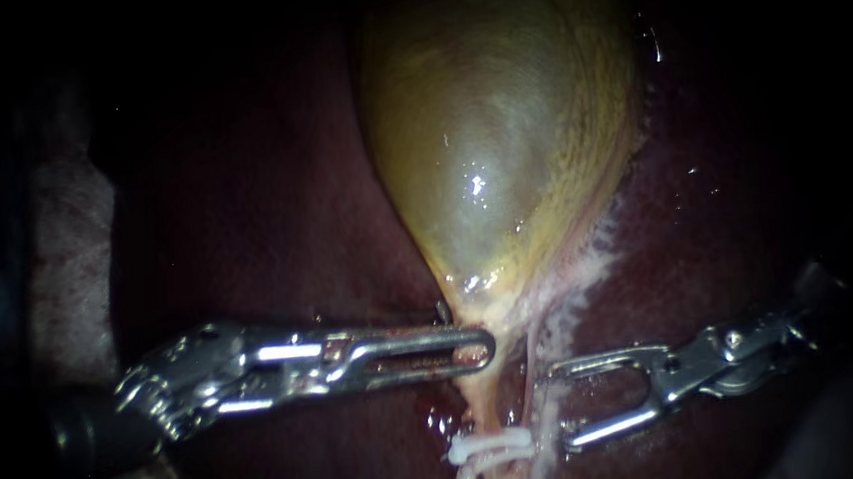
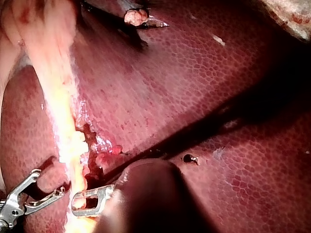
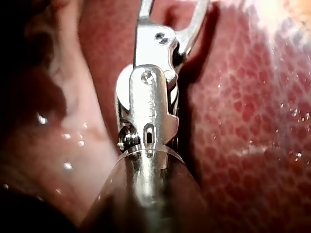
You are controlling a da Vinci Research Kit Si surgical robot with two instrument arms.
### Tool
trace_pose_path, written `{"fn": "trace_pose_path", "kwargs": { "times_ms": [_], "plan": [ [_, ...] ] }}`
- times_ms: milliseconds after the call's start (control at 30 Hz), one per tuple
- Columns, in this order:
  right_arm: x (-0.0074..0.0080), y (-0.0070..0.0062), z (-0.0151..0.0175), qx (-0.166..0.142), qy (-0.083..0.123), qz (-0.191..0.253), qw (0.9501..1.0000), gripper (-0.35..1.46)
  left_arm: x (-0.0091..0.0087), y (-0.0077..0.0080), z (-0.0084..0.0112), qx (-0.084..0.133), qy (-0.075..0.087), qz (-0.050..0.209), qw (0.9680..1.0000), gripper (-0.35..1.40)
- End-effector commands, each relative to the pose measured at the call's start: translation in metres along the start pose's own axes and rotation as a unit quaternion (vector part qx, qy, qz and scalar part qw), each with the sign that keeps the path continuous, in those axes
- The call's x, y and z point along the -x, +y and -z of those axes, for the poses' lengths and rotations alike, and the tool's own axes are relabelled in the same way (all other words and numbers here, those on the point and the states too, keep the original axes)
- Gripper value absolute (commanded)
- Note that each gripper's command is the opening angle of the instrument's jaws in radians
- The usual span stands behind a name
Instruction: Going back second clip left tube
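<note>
The yellow-green gallbladder [image 1: 499, 134] narrows to a neck from which a pale tube [image 1: 480, 406] runs down over the dark liver [image 1: 274, 210]. A white clip [image 1: 491, 448] sits across this tube low down. My left instrument [image 1: 474, 349] comes in from the left, its slotted jaws lying together and shut on the tissue at the gallbladder's neck. My right instrument [image 1: 557, 408] stands just right of the tube and clip, jaws open and empty. In the left wrist view its open jaws [image 2: 51, 183] point toward the pale tube [image 2: 65, 131] from the left, opposite my left instrument [image 2: 77, 203]. The right wrist view shows the right instrument's [image 3: 170, 8] jaws spread.
A whitish frayed strand [image 1: 580, 279] runs along the gallbladder's right edge down toward the right instrument. Raw red tissue [image 2: 99, 158] lies beside the tube near the left jaws. A small pale lump [image 2: 136, 17] sits far ahead on the liver.
</note>
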Motion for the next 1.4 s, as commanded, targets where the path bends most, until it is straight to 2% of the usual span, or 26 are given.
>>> {"fn": "trace_pose_path", "kwargs": {
  "times_ms": [33,200,367,667,1033,1400],
  "plan": [
    [-0.0004,0.0003,0.0005,0.007,0.010,0.022,0.9997,0.48,0.0000,-0.0001,-0.0001,0.000,0.000,0.000,1.0000,-0.35],
    [-0.0015,0.0004,0.0024,0.019,0.032,0.054,0.9979,0.48,0.0001,-0.0002,-0.0001,0.000,0.000,0.000,1.0000,-0.35],
    [-0.0017,0.0007,0.0036,0.026,0.046,0.070,0.9961,0.48,0.0001,-0.0004,-0.0001,0.000,0.000,-0.001,1.0000,-0.35],
    [-0.0017,0.0008,0.0039,0.027,0.050,0.074,0.9956,0.48,0.0004,-0.0016,-0.0006,-0.002,0.001,-0.003,1.0000,-0.35],
    [-0.0018,0.0008,0.0039,0.028,0.054,0.077,0.9951,0.48,0.0009,-0.0042,-0.0029,-0.008,0.006,-0.009,0.9999,-0.35],
    [-0.0018,0.0008,0.0039,0.028,0.055,0.078,0.9951,0.49,0.0019,-0.0060,-0.0070,-0.017,0.013,-0.015,0.9997,-0.35]
  ]
}}
